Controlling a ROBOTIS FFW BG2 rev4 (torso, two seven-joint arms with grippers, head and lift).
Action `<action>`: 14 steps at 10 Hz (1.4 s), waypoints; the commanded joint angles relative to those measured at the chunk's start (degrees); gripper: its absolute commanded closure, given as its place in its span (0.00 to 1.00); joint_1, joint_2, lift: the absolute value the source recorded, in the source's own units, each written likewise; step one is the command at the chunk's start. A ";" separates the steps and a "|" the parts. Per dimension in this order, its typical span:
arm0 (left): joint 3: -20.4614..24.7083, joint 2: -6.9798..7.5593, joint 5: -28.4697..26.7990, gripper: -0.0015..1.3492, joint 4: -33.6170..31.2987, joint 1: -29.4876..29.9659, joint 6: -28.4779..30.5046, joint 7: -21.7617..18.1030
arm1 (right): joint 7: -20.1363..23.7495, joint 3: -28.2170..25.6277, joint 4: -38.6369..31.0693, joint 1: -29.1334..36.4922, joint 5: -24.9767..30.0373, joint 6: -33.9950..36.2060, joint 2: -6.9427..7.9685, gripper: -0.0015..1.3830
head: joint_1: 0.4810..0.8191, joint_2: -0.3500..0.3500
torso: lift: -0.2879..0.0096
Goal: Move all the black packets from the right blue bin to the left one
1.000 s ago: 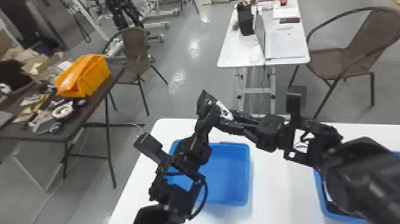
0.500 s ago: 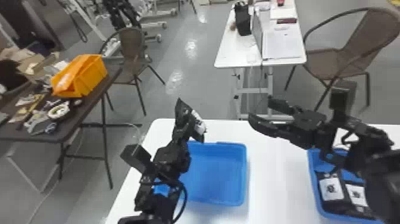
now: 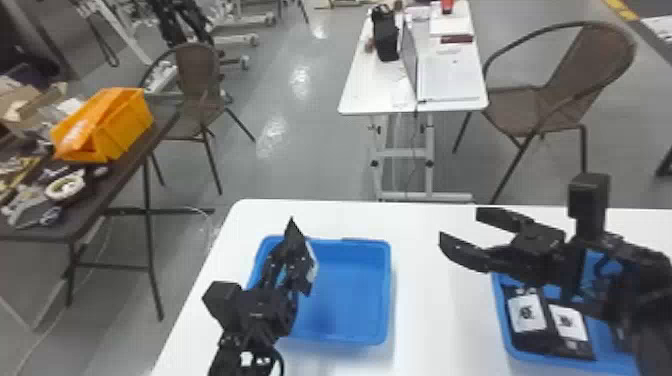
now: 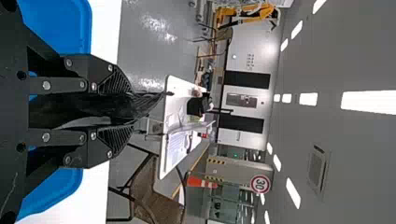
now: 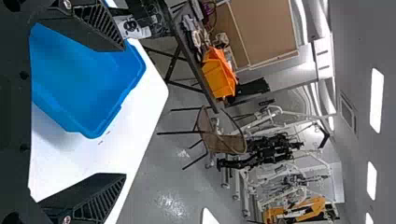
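Left arm [image 3: 250, 345], near left: gripper [image 3: 290, 255] directed toward the far side, its two fingers [image 4: 116, 84] drawn close together. Right arm [image 3: 655, 315], right: gripper [image 3: 460, 227] directed left, its two flat fingers [image 3: 462, 252] parted, with a gap between the tips.

So at least two black packets [image 3: 544, 325] lie white-label-up in the right blue bin [image 3: 602, 340], another packet [image 3: 313, 267]'s pinched by the left fingers [image 3: 299, 260] over the left blue bin [image 3: 350, 300].
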 commanded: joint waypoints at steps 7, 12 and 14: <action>0.77 -0.15 3.40 0.09 -3.31 1.32 -2.16 -0.18 | -9.93 -16.64 4.36 14.22 7.91 -11.29 5.04 0.07 | 0.63 0.60 | 0.97; 0.59 -0.15 4.10 0.10 -3.31 1.50 -2.24 -0.89 | -18.72 -13.83 11.57 15.19 11.25 -17.27 4.96 0.07 | 0.63 0.56 | 0.97; 0.77 -0.15 4.46 0.10 -3.31 1.50 -2.24 -1.15 | -20.39 -13.66 15.44 13.61 10.55 -15.95 4.96 0.07 | 0.63 0.55 | 0.97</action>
